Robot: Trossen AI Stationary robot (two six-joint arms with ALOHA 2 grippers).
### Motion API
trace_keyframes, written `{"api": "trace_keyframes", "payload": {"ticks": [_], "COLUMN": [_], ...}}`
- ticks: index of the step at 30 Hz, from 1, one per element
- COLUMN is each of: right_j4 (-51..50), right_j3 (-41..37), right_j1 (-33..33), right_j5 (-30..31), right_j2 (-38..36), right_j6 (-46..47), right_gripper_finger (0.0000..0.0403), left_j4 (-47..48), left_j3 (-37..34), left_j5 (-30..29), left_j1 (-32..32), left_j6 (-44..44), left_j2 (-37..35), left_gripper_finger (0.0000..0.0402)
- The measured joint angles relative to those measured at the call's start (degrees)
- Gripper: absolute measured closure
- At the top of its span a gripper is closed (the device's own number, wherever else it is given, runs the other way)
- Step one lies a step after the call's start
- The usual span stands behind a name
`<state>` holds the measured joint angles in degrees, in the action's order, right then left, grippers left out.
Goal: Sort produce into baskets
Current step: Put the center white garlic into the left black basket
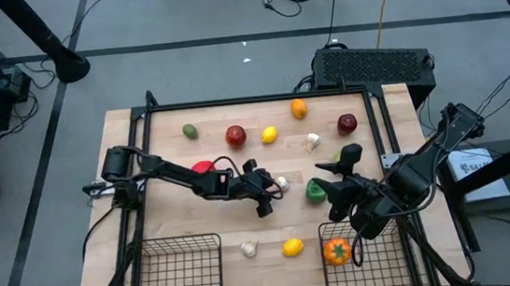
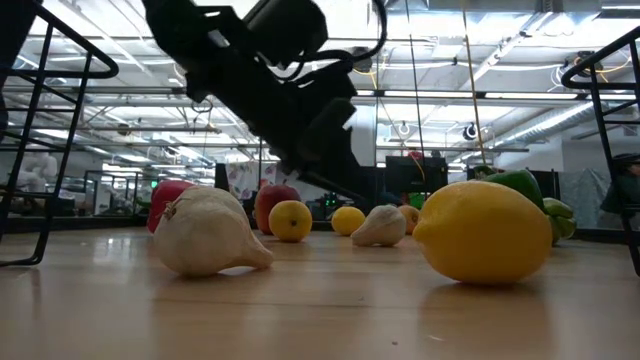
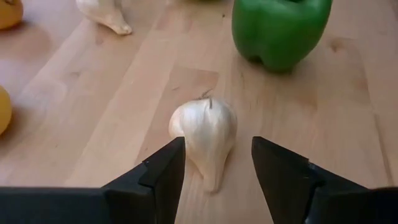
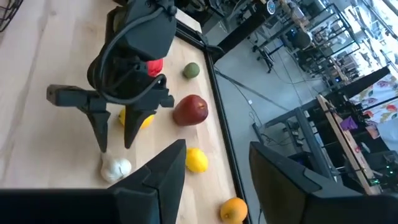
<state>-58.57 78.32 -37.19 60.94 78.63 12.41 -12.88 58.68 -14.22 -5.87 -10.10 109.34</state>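
Early stage: only a tomato [image 1: 338,250] lies in the right basket [image 1: 405,241]. Left gripper [image 3: 217,163], fingers apart, hovers just short of a garlic [image 3: 205,134]; right gripper [image 4: 214,165], apart, holds nothing.

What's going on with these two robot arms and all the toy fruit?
The robot is sorting toy produce into two wire baskets. The left hand is open just short of a white garlic bulb mid-table, beside a green pepper, not yet gripping it. The right hand hangs open and empty above the table beyond the right basket, which holds an orange tomato. The left basket looks empty.
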Motion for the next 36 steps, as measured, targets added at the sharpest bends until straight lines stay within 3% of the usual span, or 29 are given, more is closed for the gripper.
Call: {"api": "trace_keyframes", "payload": {"ticks": [8,19,36], "right_j4": [-0.4,-0.3,-0.2], "right_j3": [0.0,0.0,0.0], "right_j1": [0.0,0.0,0.0], "right_j5": [-1.5,-1.7,-2.0], "right_j2": [0.0,0.0,0.0], "right_j6": [0.4,0.6,0.6], "right_gripper_finger": [0.0235,0.0235,0.0235], "left_j4": [5.4,4.1,2.6], "left_j3": [2.0,2.1,2.4], "left_j5": [2.1,2.6,3.7], "left_j1": [0.1,0.8,1.6], "left_j6": [0.1,0.8,2.1], "left_j2": [2.6,5.5,6.5], "left_gripper_finger": [0.0207,0.021,0.0332]}}
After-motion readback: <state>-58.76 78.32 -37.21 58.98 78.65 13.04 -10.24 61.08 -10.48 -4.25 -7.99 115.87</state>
